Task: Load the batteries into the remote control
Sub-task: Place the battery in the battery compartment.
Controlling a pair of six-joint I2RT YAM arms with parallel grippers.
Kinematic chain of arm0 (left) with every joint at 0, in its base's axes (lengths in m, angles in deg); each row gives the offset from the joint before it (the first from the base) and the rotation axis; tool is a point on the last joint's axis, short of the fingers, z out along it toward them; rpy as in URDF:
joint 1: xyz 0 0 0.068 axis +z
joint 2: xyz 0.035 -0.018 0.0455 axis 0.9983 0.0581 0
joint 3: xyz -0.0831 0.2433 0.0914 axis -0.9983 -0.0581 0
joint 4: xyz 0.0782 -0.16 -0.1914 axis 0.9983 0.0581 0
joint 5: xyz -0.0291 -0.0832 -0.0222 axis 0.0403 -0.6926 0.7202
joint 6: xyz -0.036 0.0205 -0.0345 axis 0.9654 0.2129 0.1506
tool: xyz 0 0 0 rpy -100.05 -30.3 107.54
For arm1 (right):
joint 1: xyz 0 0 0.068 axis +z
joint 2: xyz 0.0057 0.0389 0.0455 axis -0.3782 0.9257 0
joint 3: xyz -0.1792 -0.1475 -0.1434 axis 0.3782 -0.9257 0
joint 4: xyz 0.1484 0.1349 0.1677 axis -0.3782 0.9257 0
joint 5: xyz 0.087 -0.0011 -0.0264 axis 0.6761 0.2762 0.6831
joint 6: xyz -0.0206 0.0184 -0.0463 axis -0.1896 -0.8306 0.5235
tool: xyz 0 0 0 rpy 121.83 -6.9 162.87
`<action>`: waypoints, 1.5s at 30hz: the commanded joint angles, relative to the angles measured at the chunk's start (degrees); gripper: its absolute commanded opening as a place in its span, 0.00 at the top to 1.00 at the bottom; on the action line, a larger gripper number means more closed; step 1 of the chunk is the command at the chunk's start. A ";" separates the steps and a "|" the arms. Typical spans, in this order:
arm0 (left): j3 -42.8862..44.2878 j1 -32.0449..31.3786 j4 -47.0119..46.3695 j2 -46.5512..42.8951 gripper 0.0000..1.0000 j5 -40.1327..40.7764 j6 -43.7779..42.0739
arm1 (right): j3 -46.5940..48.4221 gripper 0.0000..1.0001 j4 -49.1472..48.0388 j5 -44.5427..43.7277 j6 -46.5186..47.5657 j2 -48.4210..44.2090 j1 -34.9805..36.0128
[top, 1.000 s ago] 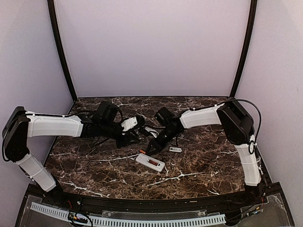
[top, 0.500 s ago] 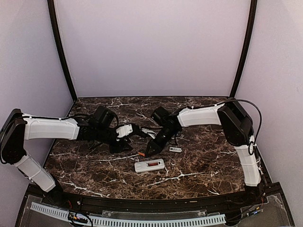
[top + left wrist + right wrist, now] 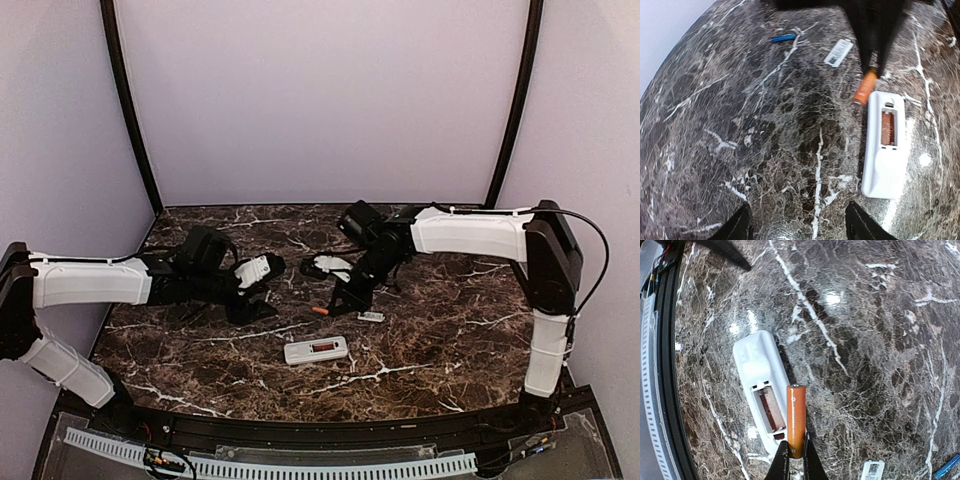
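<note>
The white remote control [image 3: 316, 350] lies back up on the marble table, its battery compartment [image 3: 771, 410] open and empty. It also shows in the left wrist view [image 3: 883, 150]. My right gripper [image 3: 334, 308] is shut on the orange battery [image 3: 796, 417] and holds it by one end just above the remote's edge, next to the compartment. The blue battery [image 3: 783, 37] lies apart on the table [image 3: 946, 467]. My left gripper [image 3: 800, 230] is open and empty, left of the remote and pointing toward it.
The small flat white cover piece [image 3: 371, 317] lies on the table right of the right gripper and shows in both wrist views [image 3: 838, 52] [image 3: 872, 471]. The table's front rail [image 3: 300, 430] is in front of the remote.
The remote turned from slanted to nearly level. The right gripper moved right and back with the orange battery in it. The left arm drew back to the left.
</note>
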 commanded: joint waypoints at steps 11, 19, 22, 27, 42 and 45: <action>-2.65 7.33 -15.85 0.05 0.15 14.27 13.51 | 0.23 1.00 4.22 -13.43 9.04 3.51 7.80; -2.46 7.74 -15.79 0.36 0.14 13.59 13.35 | 1.13 1.00 4.19 -15.96 10.18 5.85 9.38; -2.61 7.90 -16.08 0.27 0.14 13.09 13.28 | 1.14 1.00 3.96 -16.24 10.40 6.02 9.87; -2.35 8.04 -15.79 0.55 0.14 12.76 13.30 | 1.30 0.98 3.36 -16.82 10.48 6.24 10.37; -2.43 8.30 -15.95 0.39 0.14 11.79 13.14 | 3.25 0.72 4.04 -18.03 9.57 7.00 10.66; -2.38 8.37 -15.87 0.44 0.14 11.64 13.15 | 3.91 0.71 3.96 -17.14 9.72 7.32 10.64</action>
